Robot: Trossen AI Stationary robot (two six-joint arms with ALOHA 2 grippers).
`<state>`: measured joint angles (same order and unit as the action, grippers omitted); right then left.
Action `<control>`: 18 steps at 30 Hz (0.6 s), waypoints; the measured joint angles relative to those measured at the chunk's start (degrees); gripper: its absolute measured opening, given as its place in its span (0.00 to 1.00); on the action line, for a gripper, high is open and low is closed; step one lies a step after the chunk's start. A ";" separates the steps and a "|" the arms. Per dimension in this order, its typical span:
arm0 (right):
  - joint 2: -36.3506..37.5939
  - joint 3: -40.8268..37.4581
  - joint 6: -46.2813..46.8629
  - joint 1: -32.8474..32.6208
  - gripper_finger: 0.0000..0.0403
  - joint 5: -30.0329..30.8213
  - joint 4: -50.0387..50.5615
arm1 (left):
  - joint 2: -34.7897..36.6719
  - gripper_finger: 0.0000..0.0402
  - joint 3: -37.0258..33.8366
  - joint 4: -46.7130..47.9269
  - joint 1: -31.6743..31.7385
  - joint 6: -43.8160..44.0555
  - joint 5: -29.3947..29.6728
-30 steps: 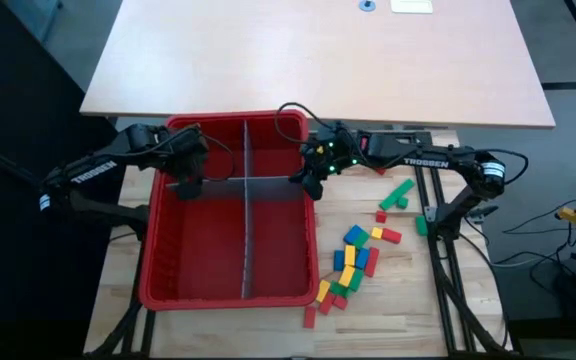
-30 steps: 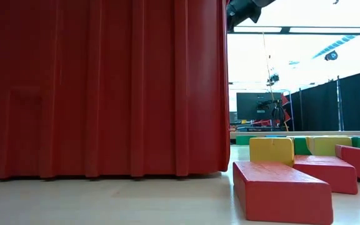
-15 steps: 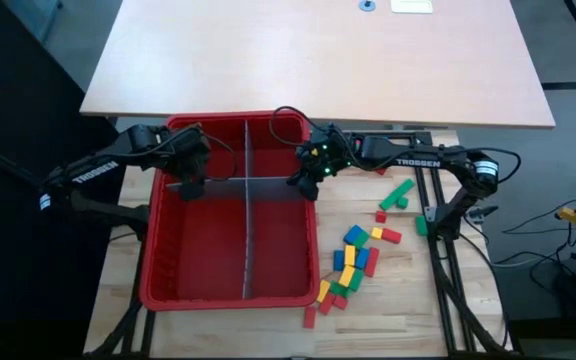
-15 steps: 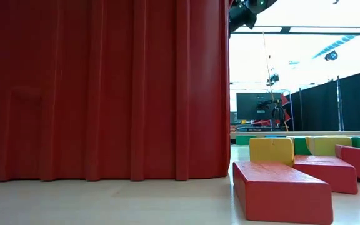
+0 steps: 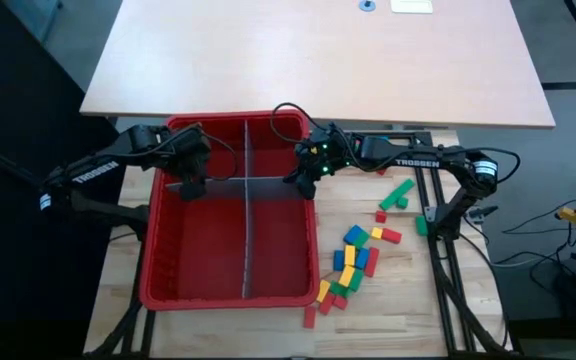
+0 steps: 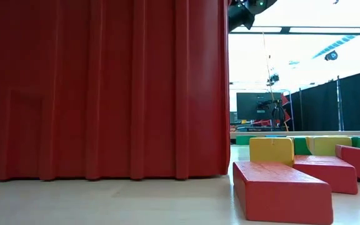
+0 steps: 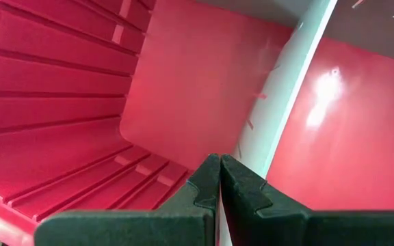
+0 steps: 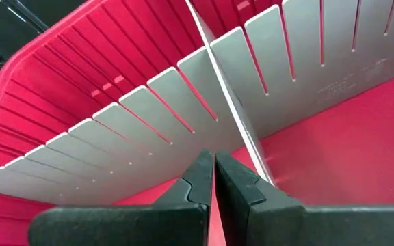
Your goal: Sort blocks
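Blocks lie loose on desk just right of red bin, none inside. L gripper at bin's left wall, jaws closed on nothing above the grey cross divider. R gripper at bin's right wall, jaws closed on nothing above that divider's other end. Long divider runs down bin middle.

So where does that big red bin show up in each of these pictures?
High view: red bin, centre-left on the table.
Low view: its wall fills the left.
Left wrist view: its inside.
Right wrist view: its inside.
Shared landmark: the grey dividers, in all but the low view.
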<state>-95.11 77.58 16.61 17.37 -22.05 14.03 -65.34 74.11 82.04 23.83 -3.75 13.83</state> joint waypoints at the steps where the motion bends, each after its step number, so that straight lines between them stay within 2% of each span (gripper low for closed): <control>1: 0.00 0.00 0.01 0.00 0.00 0.00 -0.07 | 0.00 0.00 0.00 0.02 0.00 -0.17 0.13; 7: 0.00 0.51 -0.01 0.00 0.00 0.02 -0.14 | 0.00 0.00 0.00 0.00 0.01 -0.20 5.21; 18: 0.02 4.61 -0.98 0.37 0.00 1.01 -1.45 | 0.00 0.00 0.00 -0.02 0.02 -4.86 4.88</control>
<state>-95.09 82.19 15.63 17.74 -21.04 12.58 -65.34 74.11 82.02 23.86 -8.62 18.71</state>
